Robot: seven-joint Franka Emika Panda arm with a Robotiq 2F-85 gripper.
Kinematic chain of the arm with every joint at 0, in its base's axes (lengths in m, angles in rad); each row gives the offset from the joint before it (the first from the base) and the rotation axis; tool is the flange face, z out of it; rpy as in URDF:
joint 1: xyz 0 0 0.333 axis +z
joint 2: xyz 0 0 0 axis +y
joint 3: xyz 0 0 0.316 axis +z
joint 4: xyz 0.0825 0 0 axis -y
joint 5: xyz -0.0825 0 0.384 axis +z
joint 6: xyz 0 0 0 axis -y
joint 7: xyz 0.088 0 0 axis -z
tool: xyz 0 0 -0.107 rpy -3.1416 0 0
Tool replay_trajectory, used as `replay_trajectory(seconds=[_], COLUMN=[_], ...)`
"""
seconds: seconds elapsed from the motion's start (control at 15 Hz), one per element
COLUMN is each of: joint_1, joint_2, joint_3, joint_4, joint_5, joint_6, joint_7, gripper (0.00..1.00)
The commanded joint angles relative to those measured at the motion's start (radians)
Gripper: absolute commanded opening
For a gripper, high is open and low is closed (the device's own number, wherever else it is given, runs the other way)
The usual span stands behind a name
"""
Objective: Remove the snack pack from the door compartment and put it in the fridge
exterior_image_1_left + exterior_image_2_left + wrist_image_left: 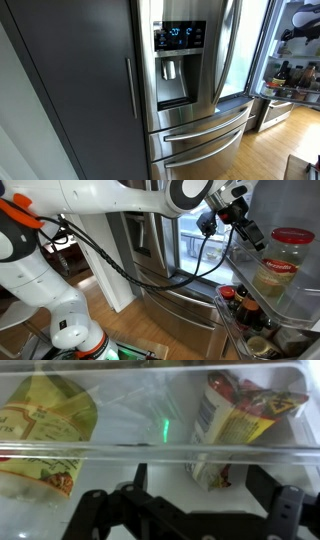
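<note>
With the gripper [185,512] jaws apart, steer toward the snack pack [245,415] at upper right, clearing the door compartment [160,455] rim before you close.

Red-lidded jar [281,265] seen just beside and below the gripper [252,232], dark bottles [240,304] shelved lower down, wooden floor [130,320] spread well beneath it, tall dark grey cabinet [70,80] set well apart

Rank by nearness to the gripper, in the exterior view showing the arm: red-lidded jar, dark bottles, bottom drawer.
1. Red-lidded jar, just right of the gripper.
2. Dark bottles, door bin below.
3. Bottom drawer, lower left, farthest.
</note>
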Motion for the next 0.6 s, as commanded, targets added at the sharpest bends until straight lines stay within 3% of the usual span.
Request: replay_trajectory(seconds=[0.0, 0.33, 0.4, 0.47, 0.53], joint_1=[0.025, 0.041, 0.042, 0.044, 0.046], joint_2=[0.055, 0.093, 0.096, 0.099, 0.102], joint_3=[-0.038, -0.063, -0.066, -0.07, -0.073], joint_4=[0.053, 0.081, 0.089, 0.095, 0.101], joint_5=[0.04, 0.12, 0.131, 0.141, 0.154], joint_6=[-0.074, -0.122, -0.127, -0.129, -0.13], joint_7=[-0.054, -0.105, -0.11, -0.113, -0.114], gripper=[1.0, 1.0, 0.94, 0.74, 0.68])
